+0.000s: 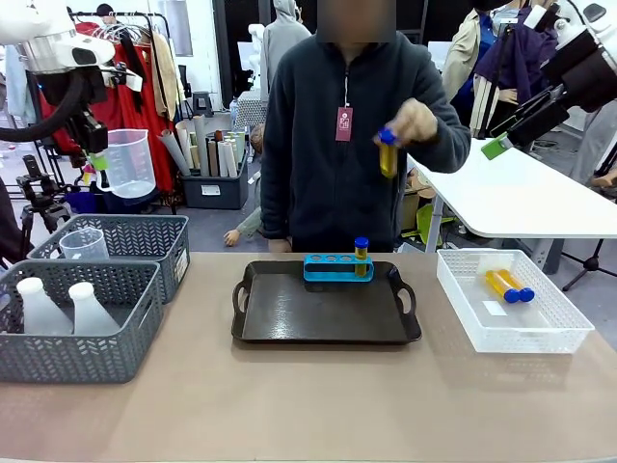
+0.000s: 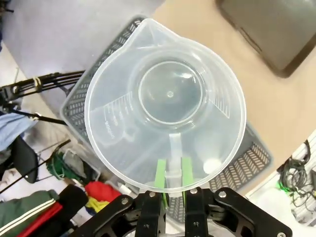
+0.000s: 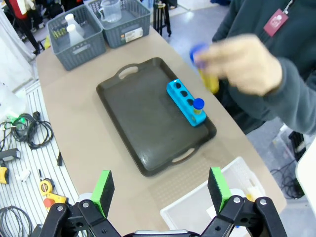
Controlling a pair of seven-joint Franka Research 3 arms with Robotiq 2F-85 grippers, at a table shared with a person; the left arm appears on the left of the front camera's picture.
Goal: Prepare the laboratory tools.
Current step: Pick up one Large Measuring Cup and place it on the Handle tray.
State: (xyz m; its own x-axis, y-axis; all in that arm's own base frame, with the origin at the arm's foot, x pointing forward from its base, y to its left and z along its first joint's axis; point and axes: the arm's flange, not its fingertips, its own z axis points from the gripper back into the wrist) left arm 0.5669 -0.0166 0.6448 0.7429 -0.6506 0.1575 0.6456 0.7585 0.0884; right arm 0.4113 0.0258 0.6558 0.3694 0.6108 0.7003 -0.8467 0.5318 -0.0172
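The tan table (image 1: 308, 415) runs to a person standing at 12 o'clock, with rails of clothes and a white side table (image 1: 521, 198) in the room beyond. A dark tray (image 1: 289, 323) sits at the centre with a blue rack (image 1: 333, 268) along its far edge. One capped tube (image 1: 362, 253) stands upright in the hole at the rack's 3 o'clock end. Two grey baskets (image 1: 87, 362) stand at 9 o'clock, the nearer holding two white flasks (image 1: 92, 311), the farther a second clear cup (image 1: 84, 243). A white basket (image 1: 569, 333) at 3 o'clock holds two tubes (image 1: 508, 285) lying flat. My left gripper (image 1: 99, 169) is clamped tight on the handle of the measuring cup (image 1: 128, 162), holding it in the air above the farther grey basket. The front view shows the cup upright, mouth up, long axis vertical. My left wrist view looks straight down into it, spout toward 11 o'clock, handle at 6 o'clock between my pads (image 2: 160, 173). My right gripper (image 3: 160, 181) hangs high at 2 o'clock, jaws wide apart and empty. Its wrist view shows the person's hand (image 3: 244, 64), blurred, holding another tube (image 3: 212, 85) above the tray's far side, cap up.
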